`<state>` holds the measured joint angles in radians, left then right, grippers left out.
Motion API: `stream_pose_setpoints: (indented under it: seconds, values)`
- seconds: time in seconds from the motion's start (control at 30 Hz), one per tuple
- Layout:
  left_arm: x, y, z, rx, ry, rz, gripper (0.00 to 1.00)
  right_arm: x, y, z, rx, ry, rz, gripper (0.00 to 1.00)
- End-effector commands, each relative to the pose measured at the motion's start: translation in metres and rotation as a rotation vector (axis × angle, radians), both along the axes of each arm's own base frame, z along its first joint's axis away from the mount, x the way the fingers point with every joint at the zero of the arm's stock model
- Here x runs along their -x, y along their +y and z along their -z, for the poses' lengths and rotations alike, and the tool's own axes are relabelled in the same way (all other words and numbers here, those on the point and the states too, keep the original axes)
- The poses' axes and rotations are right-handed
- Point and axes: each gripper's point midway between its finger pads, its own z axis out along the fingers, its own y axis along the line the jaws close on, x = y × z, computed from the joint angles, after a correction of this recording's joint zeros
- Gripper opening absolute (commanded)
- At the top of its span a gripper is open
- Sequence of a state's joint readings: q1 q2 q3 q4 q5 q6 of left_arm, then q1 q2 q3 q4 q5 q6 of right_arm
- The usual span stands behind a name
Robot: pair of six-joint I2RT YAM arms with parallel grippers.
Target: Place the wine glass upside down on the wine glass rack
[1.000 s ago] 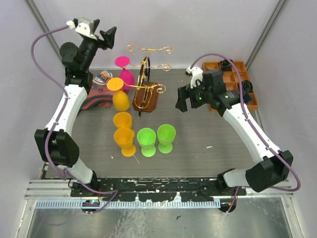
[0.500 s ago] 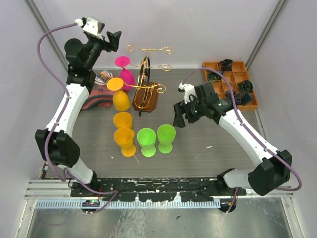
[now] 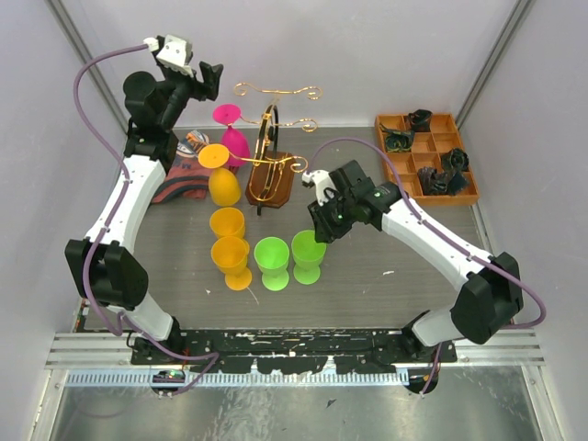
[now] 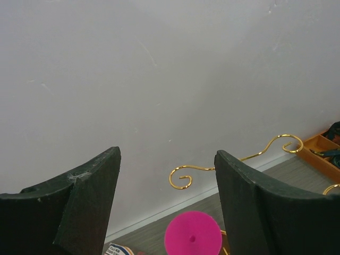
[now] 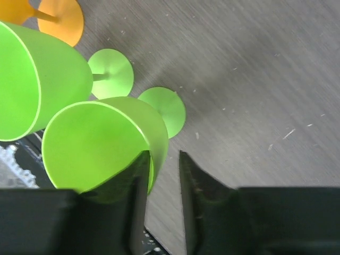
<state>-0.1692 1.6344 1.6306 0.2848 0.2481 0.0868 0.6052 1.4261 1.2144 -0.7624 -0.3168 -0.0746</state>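
The right-hand green wine glass (image 5: 95,141) is straddled at its rim by the right gripper (image 5: 163,155), jaws narrow but not yet pinching. They are best closed gently, with the wall centred. The left gripper (image 4: 167,153) is held wide and empty.

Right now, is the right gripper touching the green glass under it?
Cannot tell. Right wrist view: the right gripper straddles the green glass rim; one finger overlaps it, table shows beside the other.

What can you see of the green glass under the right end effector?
The green glass looks like matte plastic: wide bowl, short stem, round foot. It stands upright, mouth up, on the table, close beside another green glass. The right end effector straddles its rim, one finger over the mouth, one outside; a firm grip does not show.
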Motion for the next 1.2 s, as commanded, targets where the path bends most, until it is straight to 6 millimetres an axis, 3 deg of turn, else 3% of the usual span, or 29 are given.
stream_pose_setpoints:
  seconds: [0.0,0.13,0.27,0.33,0.43,0.5,0.6,0.67,0.77,0.93,1.07,1.17]
  values:
    - [0.005,0.004,-0.020,-0.004,-0.044,-0.021,0.78,-0.019,0.000,-0.019,0.009,-0.090,0.037,0.24]
    - [0.001,0.006,-0.023,0.008,-0.049,-0.035,0.77,-0.030,-0.012,-0.026,0.045,-0.147,0.110,0.01]
    - [-0.001,0.006,-0.028,0.025,-0.050,-0.040,0.77,-0.043,-0.034,-0.034,0.115,-0.226,0.223,0.01]
    - [-0.002,0.005,-0.033,0.041,-0.037,-0.032,0.75,-0.057,-0.059,-0.039,0.187,-0.286,0.339,0.01]
    - [-0.002,0.004,-0.041,0.075,-0.022,-0.024,0.74,-0.085,-0.121,-0.051,0.343,-0.373,0.600,0.01]
    - [-0.004,0.000,-0.041,0.075,-0.001,-0.007,0.75,-0.106,-0.165,-0.072,0.421,-0.442,0.781,0.01]
    - [-0.005,-0.003,-0.042,0.094,0.013,0.009,0.78,-0.135,-0.212,-0.114,0.412,-0.575,1.018,0.01]
    - [-0.006,-0.001,-0.043,0.132,0.028,0.002,0.78,-0.155,-0.223,-0.150,0.304,-0.692,1.123,0.01]
    - [-0.008,0.002,-0.044,0.208,0.071,-0.014,0.78,-0.189,-0.207,-0.214,0.047,-0.920,1.127,0.01]
    - [-0.004,-0.007,-0.048,0.356,0.150,0.048,0.84,-0.222,-0.145,-0.301,-0.280,-1.218,0.839,0.01]
    - [0.005,-0.014,-0.055,0.522,0.217,0.107,0.85,-0.230,-0.101,-0.347,-0.393,-1.425,0.671,0.01]
    - [0.010,-0.020,-0.062,0.630,0.249,0.155,0.87,-0.228,-0.078,-0.367,-0.555,-1.580,0.582,0.01]
